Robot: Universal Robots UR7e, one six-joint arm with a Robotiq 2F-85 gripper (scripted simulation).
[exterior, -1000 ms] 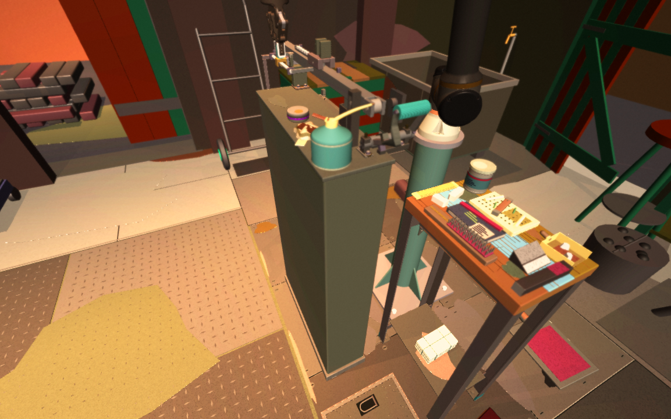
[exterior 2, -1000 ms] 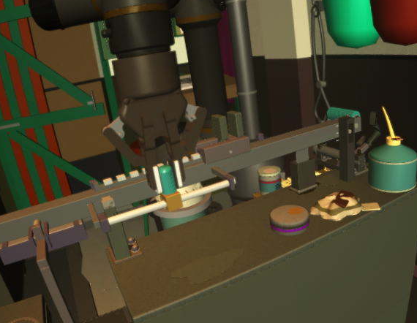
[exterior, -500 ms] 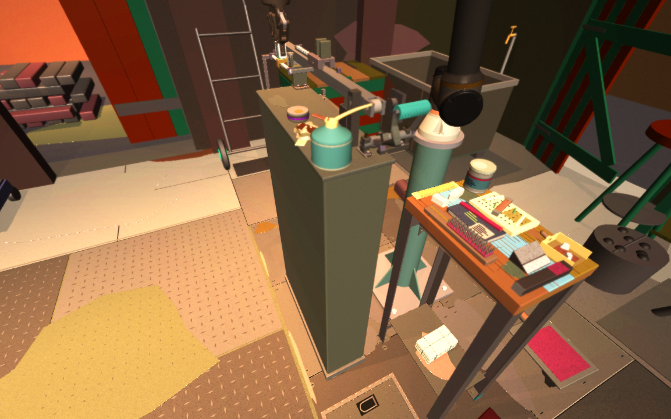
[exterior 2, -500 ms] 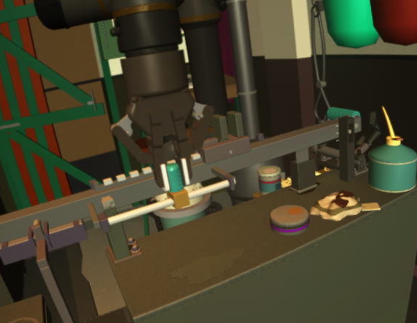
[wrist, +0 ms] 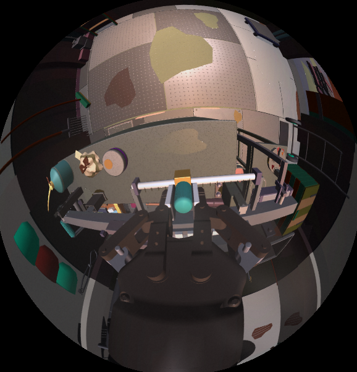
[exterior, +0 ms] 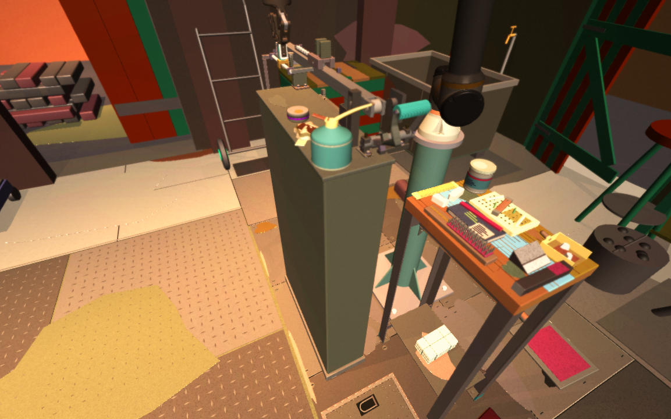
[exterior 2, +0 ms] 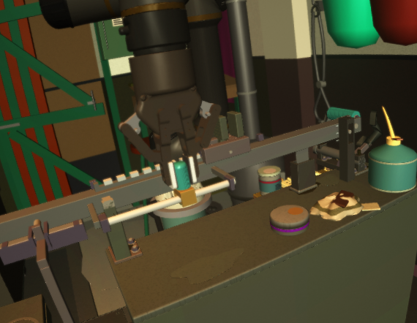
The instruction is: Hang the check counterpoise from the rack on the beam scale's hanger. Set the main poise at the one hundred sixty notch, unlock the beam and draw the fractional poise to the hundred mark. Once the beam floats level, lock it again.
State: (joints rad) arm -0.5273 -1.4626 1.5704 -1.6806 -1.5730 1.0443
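The fractional poise (exterior 2: 185, 195), a brass block with an upright teal knob (exterior 2: 181, 171), sits near the middle of its white rod (exterior 2: 164, 206) in front of the grey beam (exterior 2: 219, 157). My gripper (exterior 2: 181, 171) reaches down from above, and its two white-padded fingers are clamped on either side of the teal knob (wrist: 183, 200). The main poise (exterior 2: 226, 144) sits on the notched beam just left of my fingers. The teal-handled lock lever (exterior 2: 342, 114) stands at the beam's left end. The counterpoise and hanger are not plainly seen.
Behind the scale rise the arm's dark column and green shelving. On the cabinet top lie a round tin (exterior 2: 289, 219), a crumpled rag (exterior 2: 338, 204) and a teal oil can (exterior 2: 392, 166). A cluttered orange table (exterior: 499, 237) stands beside the cabinet.
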